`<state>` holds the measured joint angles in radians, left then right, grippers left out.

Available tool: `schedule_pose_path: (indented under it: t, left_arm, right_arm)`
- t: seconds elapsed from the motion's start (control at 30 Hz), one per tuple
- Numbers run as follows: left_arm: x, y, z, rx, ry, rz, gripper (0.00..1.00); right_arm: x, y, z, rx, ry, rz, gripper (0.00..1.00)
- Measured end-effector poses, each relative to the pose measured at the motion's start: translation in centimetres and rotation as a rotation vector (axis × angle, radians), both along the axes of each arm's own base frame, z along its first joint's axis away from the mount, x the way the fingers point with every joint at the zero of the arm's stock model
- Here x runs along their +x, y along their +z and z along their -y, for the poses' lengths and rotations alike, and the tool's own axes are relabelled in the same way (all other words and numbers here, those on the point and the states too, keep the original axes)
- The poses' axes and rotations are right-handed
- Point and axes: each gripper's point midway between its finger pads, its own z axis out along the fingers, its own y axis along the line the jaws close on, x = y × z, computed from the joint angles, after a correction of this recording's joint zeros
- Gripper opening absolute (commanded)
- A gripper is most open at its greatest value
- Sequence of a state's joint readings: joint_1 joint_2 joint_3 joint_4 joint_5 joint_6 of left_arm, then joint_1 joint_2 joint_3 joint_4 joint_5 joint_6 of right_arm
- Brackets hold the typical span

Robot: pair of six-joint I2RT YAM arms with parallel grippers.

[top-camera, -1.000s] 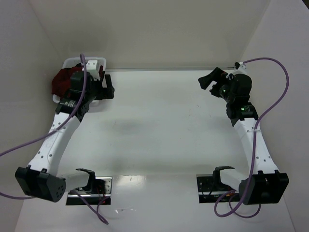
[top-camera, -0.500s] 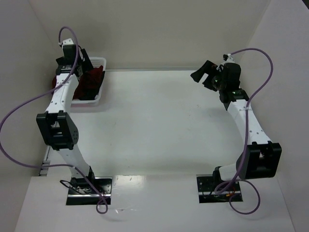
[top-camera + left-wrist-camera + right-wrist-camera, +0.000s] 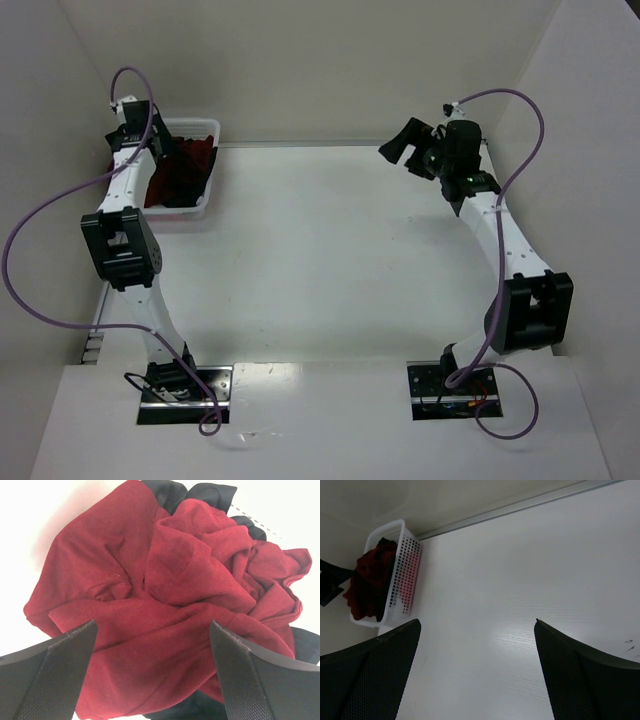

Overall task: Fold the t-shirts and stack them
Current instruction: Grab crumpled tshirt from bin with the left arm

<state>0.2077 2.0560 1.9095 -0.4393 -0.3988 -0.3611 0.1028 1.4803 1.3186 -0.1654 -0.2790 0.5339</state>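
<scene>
- The basket (image 3: 208, 127) sits in the upper left corner of the table (image 3: 320, 260), close against the left wall (image 3: 40, 150) and the back wall (image 3: 320, 70). Its right and near sides face open room.
- The maroon shirt (image 3: 165, 580) lies crumpled in the basket on top of the black shirt (image 3: 212, 491), which shows at the top and lower right of the left wrist view.
- The left gripper (image 3: 152, 625) hangs over the maroon shirt with its jaws wide apart and holding nothing. Whether its tips touch the cloth cannot be told.
- The right gripper (image 3: 405, 147) is in the upper right of the frame, jaws wide apart and empty. The middle of the table lies open between the arms.
- A second ago the left arm (image 3: 125, 250) had its elbow low at the lower left; it now stands up along the left edge.
- The right arm (image 3: 510, 250) has moved too, and its gripper has shifted left and up in the frame.
- Both sets of jaws are as wide as before.
</scene>
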Motion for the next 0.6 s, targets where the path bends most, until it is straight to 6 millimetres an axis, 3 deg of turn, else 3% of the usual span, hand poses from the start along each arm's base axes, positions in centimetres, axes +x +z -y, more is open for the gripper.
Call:
schedule_pose_path:
  t: [0.17, 0.4, 0.53, 0.6]
  left_arm:
    - [0.5, -0.1, 0.2, -0.018, -0.045, 0.011, 0.94]
    - [0.6, -1.6, 0.9, -0.043, -0.091, -0.004, 0.92]
    - [0.3, -2.7, 1.1, -0.045, -0.110, -0.030, 0.77]
    - [0.2, -2.9, 1.2, -0.048, -0.111, -0.034, 0.58]
  right_arm:
    - [0.4, -1.2, -1.2, -0.001, 0.028, -0.029, 1.00]
    - [0.5, -0.9, -1.2, -0.001, 0.029, -0.020, 1.00]
    - [0.9, -0.8, -1.2, -0.005, 0.029, -0.017, 1.00]
    - [1.0, -0.8, -1.2, -0.006, 0.029, -0.016, 1.00]
